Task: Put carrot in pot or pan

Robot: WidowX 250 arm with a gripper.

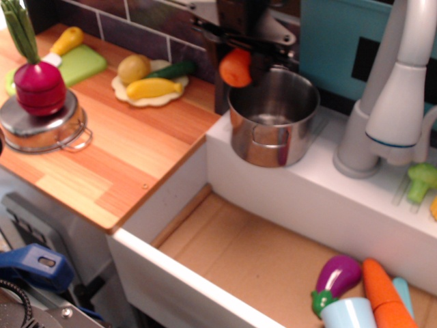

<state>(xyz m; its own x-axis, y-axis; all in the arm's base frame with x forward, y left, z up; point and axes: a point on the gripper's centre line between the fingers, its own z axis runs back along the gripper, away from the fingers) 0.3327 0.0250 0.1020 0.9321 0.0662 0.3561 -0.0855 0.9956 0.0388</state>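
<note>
The pincer [240, 65] hangs at the top of the view, clamped on the carrot [235, 67], a stubby orange piece held in the air just over the left rim of the pot [273, 117]. The pincer's fingers are dark and partly blurred, so how much of the carrot they cover is hard to tell. The pot, shiny steel and upright, stands on the white ledge [321, 181] beside the grey faucet [386, 102]. On the wooden table [130, 154] to the left sit a shallow steel pan [41, 130] carrying a red radish [39, 85], and a plate [147, 96] of yellow toy vegetables. In the sink below lie a purple eggplant [338, 275] and a longer orange carrot [382, 294].
</note>
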